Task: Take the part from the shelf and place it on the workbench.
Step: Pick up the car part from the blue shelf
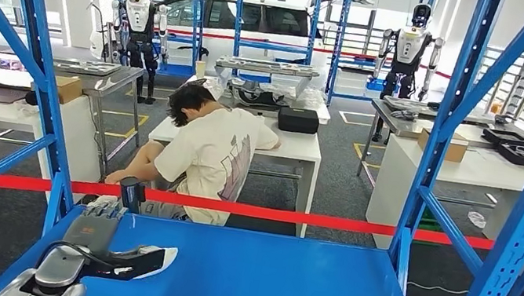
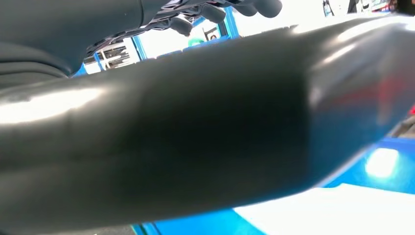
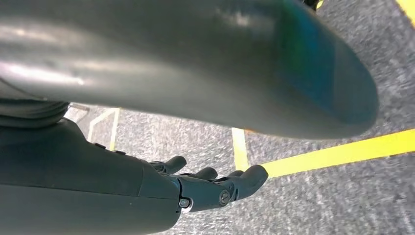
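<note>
Both hands differ: the left hand (image 1: pixel 98 219) lies at the far left corner of the glossy blue metal shelf board (image 1: pixel 284 287), by a white and dark part (image 1: pixel 146 261); its grip cannot be told. The right hand (image 3: pixel 215 186) hangs loosely spread and empty over grey carpet (image 3: pixel 318 196).

blue shelf (image 1: pixel 261 283); red barrier tape (image 1: pixel 326 222); grey floor (image 3: pixel 313 205), yellow lines (image 3: pixel 337 152).
</note>
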### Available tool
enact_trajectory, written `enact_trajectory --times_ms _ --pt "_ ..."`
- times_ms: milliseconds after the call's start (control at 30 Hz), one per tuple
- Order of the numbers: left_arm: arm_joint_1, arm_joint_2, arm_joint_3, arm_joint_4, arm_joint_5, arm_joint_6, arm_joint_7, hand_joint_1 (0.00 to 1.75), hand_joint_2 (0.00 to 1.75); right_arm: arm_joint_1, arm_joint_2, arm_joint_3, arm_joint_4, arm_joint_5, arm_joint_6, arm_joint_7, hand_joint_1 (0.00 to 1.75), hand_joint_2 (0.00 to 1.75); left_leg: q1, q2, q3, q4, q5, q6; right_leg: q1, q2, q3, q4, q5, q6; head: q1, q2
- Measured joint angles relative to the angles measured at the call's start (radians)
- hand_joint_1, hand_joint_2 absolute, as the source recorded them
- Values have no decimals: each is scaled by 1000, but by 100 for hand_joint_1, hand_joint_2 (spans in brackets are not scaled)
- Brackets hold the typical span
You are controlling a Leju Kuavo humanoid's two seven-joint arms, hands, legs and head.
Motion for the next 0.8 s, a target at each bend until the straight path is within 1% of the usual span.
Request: enact_trajectory --times_ms 33,67,100,133,200,233,467,633,800 --pt "0 -1 0 0 -1 0 0 0 0 -1 0 0 0 -1 0 0 0 0 -3 1 7 -23 8 4 0 0 0 -1 -2 5 0 0" --pt "1 -2 0 0 -2 -1 -1 0 0 -2 1 0 0 -2 0 0 0 0 -6 1 10 -28 3 8 0 1 1 -2 -3 10 0 0" --pt "1 -3 0 0 -2 -2 -2 0 0 -2 1 0 0 -3 0 0 0 0 -6 1 14 -34 8 8 1 0 1 -4 -3 10 0 0" --pt "1 -3 0 -1 -2 -2 -2 0 0 -2 1 0 0 -4 0 0 0 0 -5 0 16 -37 17 7 2 0 3 -6 -3 8 1 0" --pt "1 -4 0 -1 -4 -3 -3 0 0 -1 1 0 0 -5 0 0 0 0 -3 -2 18 -41 21 4 4 -1 7 -11 -2 1 1 0" --pt "1 -4 0 -1 -4 -4 -3 0 0 -1 1 0 0 -5 0 0 0 0 -4 -3 18 -42 20 7 4 -1 9 -14 -1 2 1 0" --pt "2 -4 3 -1 5 -2 5 0 0 -2 1 0 0 -5 0 0 0 0 -5 -3 20 -41 16 19 3 -2 19 -28 1 17 1 0" --pt "7 -1 4 -1 5 5 12 0 0 -2 1 0 0 -5 0 -1 0 0 -6 -3 20 -41 17 21 2 -2 19 -29 2 26 1 0" --pt "11 4 5 -3 6 9 15 0 0 -2 1 0 0 -4 0 -1 0 0 -6 -3 21 -41 17 22 2 -2 19 -29 2 27 1 0"
